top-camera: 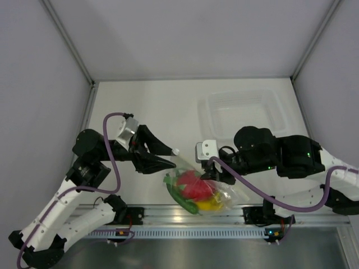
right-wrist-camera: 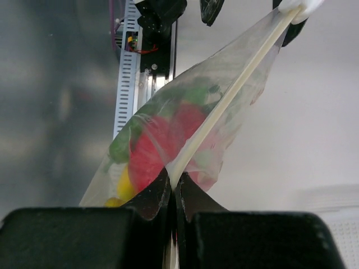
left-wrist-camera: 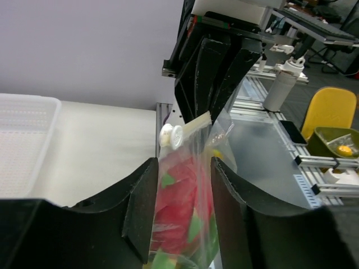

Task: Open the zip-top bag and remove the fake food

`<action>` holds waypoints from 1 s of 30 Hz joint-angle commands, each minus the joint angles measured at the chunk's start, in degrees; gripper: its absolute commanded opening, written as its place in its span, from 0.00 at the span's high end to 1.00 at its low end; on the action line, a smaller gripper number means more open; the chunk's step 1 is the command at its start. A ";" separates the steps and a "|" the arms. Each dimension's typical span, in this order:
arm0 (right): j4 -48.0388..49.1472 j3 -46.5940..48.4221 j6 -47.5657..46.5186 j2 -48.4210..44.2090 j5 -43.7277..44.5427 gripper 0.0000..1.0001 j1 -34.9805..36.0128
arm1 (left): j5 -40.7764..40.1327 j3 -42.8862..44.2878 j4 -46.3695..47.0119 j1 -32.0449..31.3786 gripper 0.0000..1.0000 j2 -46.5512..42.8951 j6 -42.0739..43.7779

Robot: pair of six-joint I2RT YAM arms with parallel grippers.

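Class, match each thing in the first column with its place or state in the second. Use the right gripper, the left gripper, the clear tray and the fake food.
Column 1
1. right gripper
2. left gripper
3. clear tray
4. fake food

Column 2
A. inside the zip-top bag
B. fingers apart, one on either side of the bag
C. on the table, towards its far right corner
D. fingers pinched shut on the bag's zip strip

Pairs: 1-D, 2-B, 3-C, 4-A
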 commanded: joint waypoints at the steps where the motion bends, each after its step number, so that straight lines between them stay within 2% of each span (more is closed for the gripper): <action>1: 11.31 -0.12 -0.38 -3.16 0.53 1.00 1.44 | 1.73 -0.50 4.65 -0.41 0.57 -0.56 -0.12; 11: 12.02 -1.97 -0.12 -3.34 2.12 1.00 1.44 | 0.23 -0.15 4.65 -0.59 0.59 0.32 -0.29; 12: 11.93 -2.06 -0.12 -3.25 2.47 1.00 1.36 | 0.15 -0.15 4.65 -0.59 0.64 0.41 -0.29; 14: 11.84 -2.32 -0.12 -3.16 3.26 1.00 1.44 | 0.06 -0.15 4.65 -0.59 0.66 0.24 -0.38; 17: 12.36 -3.11 -0.20 -3.42 3.79 1.00 1.44 | 0.14 -0.32 4.65 -0.68 0.75 0.32 -0.38; 18: 12.72 -3.29 -0.12 -3.69 3.79 1.00 1.44 | 0.15 -0.41 4.65 -0.59 0.83 0.32 -0.38; 19: 12.89 -3.38 -0.03 -3.86 3.53 1.00 1.44 | 0.15 -0.50 4.65 -0.68 0.85 0.32 -0.38; 20: 12.98 -3.55 -0.03 -3.95 3.62 1.00 1.36 | 0.23 -0.59 4.56 -0.68 0.94 0.32 -0.47; 21: 13.07 -3.64 -0.03 -4.04 3.70 1.00 1.44 | 0.15 -0.67 4.65 -0.68 0.97 0.23 -0.47; 23: 13.42 -3.73 -0.03 -4.39 4.23 1.00 1.44 | -0.03 -0.76 4.65 -0.68 1.00 0.06 -0.47; 28: 16.40 -4.96 1.29 -6.14 9.48 1.00 1.44 | -2.22 -0.76 4.65 -0.68 1.00 0.23 -0.91; 29: 17.37 -6.09 1.64 -6.59 11.24 0.95 1.44 | -2.92 -0.76 4.65 -0.68 1.00 0.23 -1.08; 30: 18.51 -6.89 2.08 -7.81 12.92 0.78 1.36 | -3.54 -0.59 4.65 -0.59 1.00 0.58 -1.00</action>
